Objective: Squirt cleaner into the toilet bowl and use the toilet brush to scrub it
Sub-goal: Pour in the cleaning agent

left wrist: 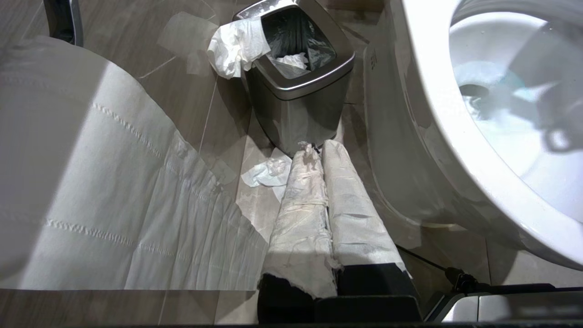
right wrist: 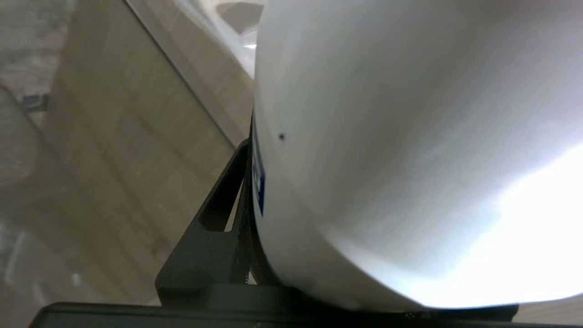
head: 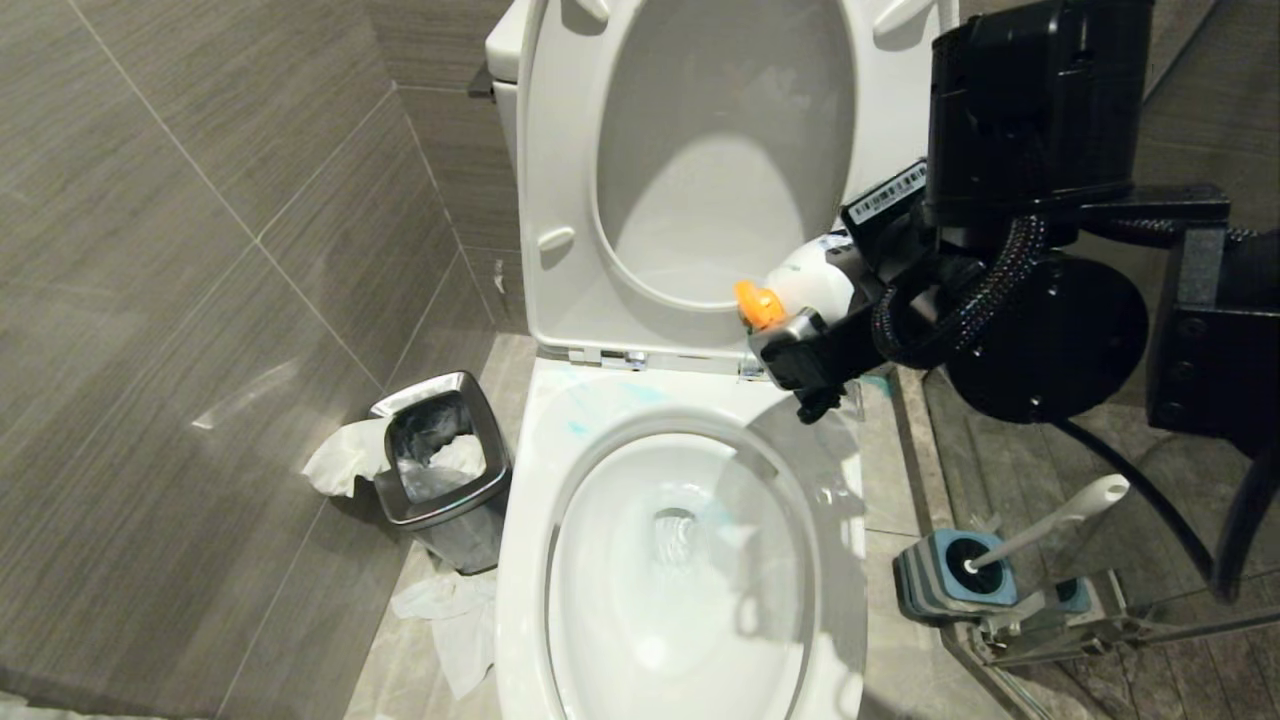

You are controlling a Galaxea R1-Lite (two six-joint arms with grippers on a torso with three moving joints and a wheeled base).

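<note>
One arm is doing the work: the right gripper (head: 815,335) has the cleaner (head: 810,282) clamped between its fingers, about half open around the bottle's white body. The right wrist view is filled with that body, one black finger (right wrist: 218,228) flat against it beside a sliver of blue label.

Key relation: the bottle's long axis lies near level, orange nozzle (head: 757,305) pointing towards the robot's left. The nozzle sits in front of the raised seat (head: 560,200), over the back rim of the toilet bowl (head: 520,560) by the hinge, not over the open bowl. Water and drain lie nearer the camera and lower. Blue smears already on the back rim and a blue tint in the bowl water, so some cleaner looks to be in, I'd judge.

To squirt more, the nozzle would need to tip downward and come forward over the opening; as it lies now, a squeeze would likely hit the seat or the rim.

Toilet brush (head: 1050,520) stands in its holder (head: 940,580) on the floor at the robot's right, handle leaning up and right. Right arm is the nearer one.

Left gripper (left wrist: 319,200) hangs low beside the bowl near the waste bin (left wrist: 300,91), paper-wrapped fingers pressed together, holding nothing.
</note>
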